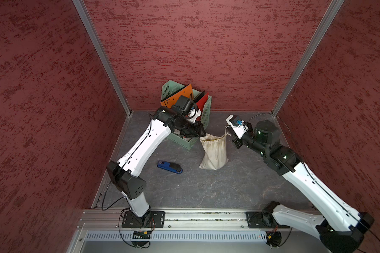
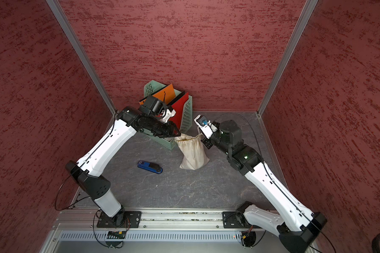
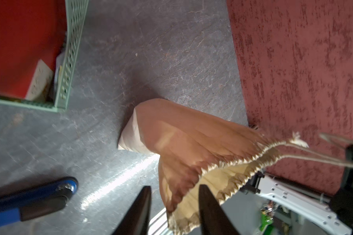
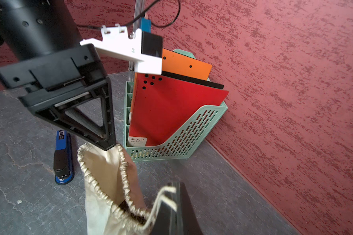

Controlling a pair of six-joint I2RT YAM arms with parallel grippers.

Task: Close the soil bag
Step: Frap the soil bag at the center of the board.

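Closest in both top views, the aluminium rail (image 1: 206,215) carries both arms; beyond, the soil bag (image 1: 214,153) sits on the grey table (image 1: 206,190) between the left gripper (image 1: 201,132) and right gripper (image 1: 235,141), beside the green file rack (image 1: 205,114). Left wrist view: fingers (image 3: 139,211) spread, the bag's rim between them. Right wrist view: jaws pressed together, pinching the cord (image 4: 161,195).

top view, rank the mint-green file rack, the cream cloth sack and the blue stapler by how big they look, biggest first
1. mint-green perforated plastic file rack, clearly the largest
2. cream cloth drawstring sack
3. blue and black stapler, the smallest

None of the three look close enough in size to make the order doubtful.
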